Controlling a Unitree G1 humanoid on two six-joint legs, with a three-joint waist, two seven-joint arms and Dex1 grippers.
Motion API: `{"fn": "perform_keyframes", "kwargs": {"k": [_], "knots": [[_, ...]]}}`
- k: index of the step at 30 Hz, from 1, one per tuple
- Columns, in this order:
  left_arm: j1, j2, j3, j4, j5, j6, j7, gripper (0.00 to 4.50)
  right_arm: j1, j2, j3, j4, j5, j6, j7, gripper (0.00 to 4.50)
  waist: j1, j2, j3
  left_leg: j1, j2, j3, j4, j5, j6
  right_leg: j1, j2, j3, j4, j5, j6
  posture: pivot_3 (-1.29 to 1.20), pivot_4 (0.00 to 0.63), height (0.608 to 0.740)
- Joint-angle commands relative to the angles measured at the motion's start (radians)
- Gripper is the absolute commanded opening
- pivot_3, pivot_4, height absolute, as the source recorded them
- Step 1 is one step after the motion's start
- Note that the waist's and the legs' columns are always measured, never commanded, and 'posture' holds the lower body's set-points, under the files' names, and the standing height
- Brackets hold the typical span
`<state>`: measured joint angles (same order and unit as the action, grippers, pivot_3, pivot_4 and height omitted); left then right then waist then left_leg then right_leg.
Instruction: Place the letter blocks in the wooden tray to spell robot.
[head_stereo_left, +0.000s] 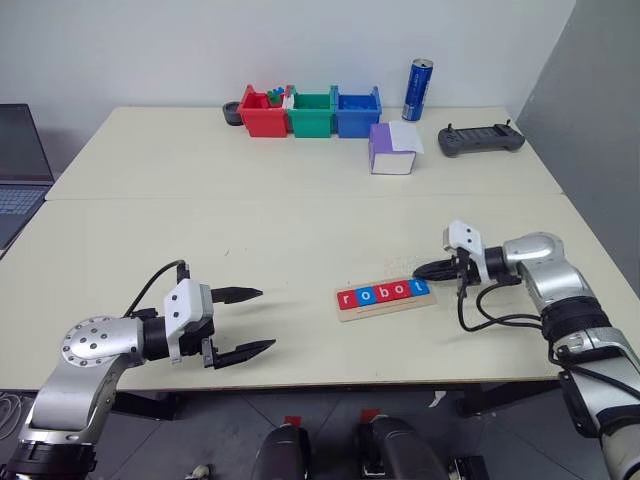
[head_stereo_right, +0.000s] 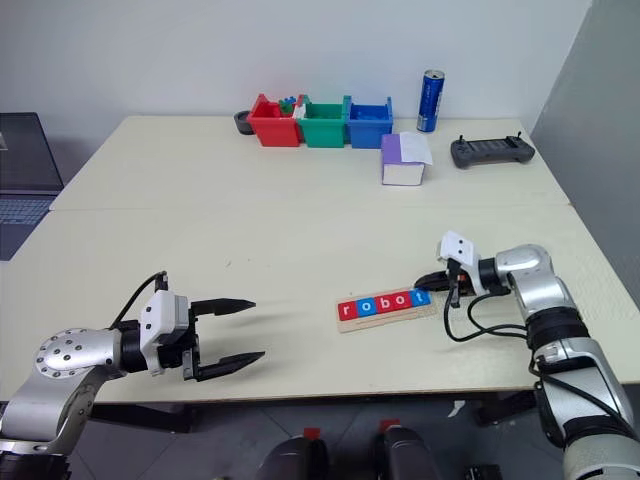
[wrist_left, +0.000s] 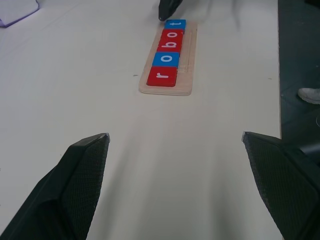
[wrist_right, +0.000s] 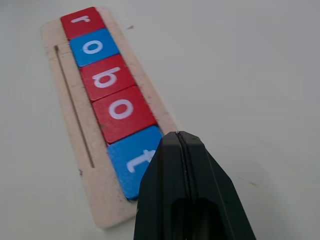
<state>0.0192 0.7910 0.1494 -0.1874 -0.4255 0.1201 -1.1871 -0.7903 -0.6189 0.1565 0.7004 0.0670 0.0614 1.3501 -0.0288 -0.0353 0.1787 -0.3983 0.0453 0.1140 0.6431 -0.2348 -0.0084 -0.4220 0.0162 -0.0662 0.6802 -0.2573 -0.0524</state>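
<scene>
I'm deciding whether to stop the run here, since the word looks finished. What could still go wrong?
1. The right end effector, shut, sits at the blue t block, the end tile. A careless pull-back could drag it or shift the wooden tray.
2. The five letter blocks lie loose on the tray, so any nudge might break the row.

Five flat square letter blocks in a thin pale-wood tray
Red r, blue o, red b, red o, blue t lie touching in a row, spelling robot.
</scene>
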Motion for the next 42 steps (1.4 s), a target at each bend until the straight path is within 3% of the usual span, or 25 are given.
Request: {"fn": "perform_keyframes", "kwargs": {"k": [1, 7, 13, 14, 18, 24, 42], "knots": [[0.002, 0.016, 0.022, -0.033, -0.012, -0.001, 0.004, 4.50, -0.019, -0.054, -0.054, -0.085, 0.077, 0.089, 0.077, 0.37, 0.002, 0.000, 0.000, 0.000, 0.000, 0.000, 0.000, 0.000, 0.000, 0.000, 0.000, 0.000, 0.000, 0.000, 0.000, 0.00, 0.150, 0.740], [-0.021, 0.013, 0.005, -0.025, -0.010, 0.006, 0.000, 4.50, 0.023, -0.095, 0.022, -0.166, 0.070, 0.136, 0.225, 2.27, 0.002, 0.000, 0.000, 0.000, 0.000, 0.000, 0.000, 0.000, 0.000, 0.000, 0.000, 0.000, 0.000, 0.000, 0.000, 0.00, 0.150, 0.740], [-0.024, 0.015, 0.005, -0.029, -0.012, 0.012, -0.003, 4.50, -0.011, -0.065, 0.053, -0.144, 0.048, 0.074, 0.190, 4.29, 0.001, 0.000, 0.000, 0.000, 0.000, 0.000, 0.000, 0.000, 0.000, 0.000, 0.000, 0.000, 0.000, 0.000, 0.000, 0.00, 0.150, 0.740], [-0.022, 0.016, 0.006, -0.030, -0.013, 0.014, -0.003, 4.50, -0.012, -0.064, 0.058, -0.143, 0.045, 0.063, 0.193, 4.43, 0.001, 0.000, 0.000, 0.000, 0.000, 0.000, 0.000, 0.000, 0.000, 0.000, 0.000, 0.000, 0.000, 0.000, 0.000, 0.00, 0.150, 0.740], [-0.014, 0.019, 0.018, -0.041, -0.017, 0.024, 0.002, 4.50, 0.003, -0.073, 0.087, -0.156, 0.031, 0.025, 0.231, 4.43, 0.003, 0.000, 0.000, 0.000, 0.000, 0.000, 0.000, 0.000, 0.000, 0.000, 0.000, 0.000, 0.000, 0.000, 0.000, 0.00, 0.150, 0.740], [-0.003, 0.020, 0.022, -0.055, -0.019, 0.032, 0.011, 4.50, -0.006, -0.036, 0.113, -0.068, -0.014, -0.131, 0.192, 4.43, 0.003, 0.000, 0.000, 0.000, 0.000, 0.000, 0.000, 0.000, 0.000, 0.000, 0.000, 0.000, 0.000, 0.000, 0.000, 0.00, 0.150, 0.740], [0.038, 0.036, 0.054, -0.088, -0.025, 0.045, 0.027, 4.50, -0.075, 0.044, 0.118, 0.133, -0.095, -0.331, 0.144, 4.43, 0.001, 0.000, 0.000, 0.000, 0.000, 0.000, 0.000, 0.000, 0.000, 0.000, 0.000, 0.000, 0.000, 0.000, 0.000, 0.00, 0.150, 0.740]]}}
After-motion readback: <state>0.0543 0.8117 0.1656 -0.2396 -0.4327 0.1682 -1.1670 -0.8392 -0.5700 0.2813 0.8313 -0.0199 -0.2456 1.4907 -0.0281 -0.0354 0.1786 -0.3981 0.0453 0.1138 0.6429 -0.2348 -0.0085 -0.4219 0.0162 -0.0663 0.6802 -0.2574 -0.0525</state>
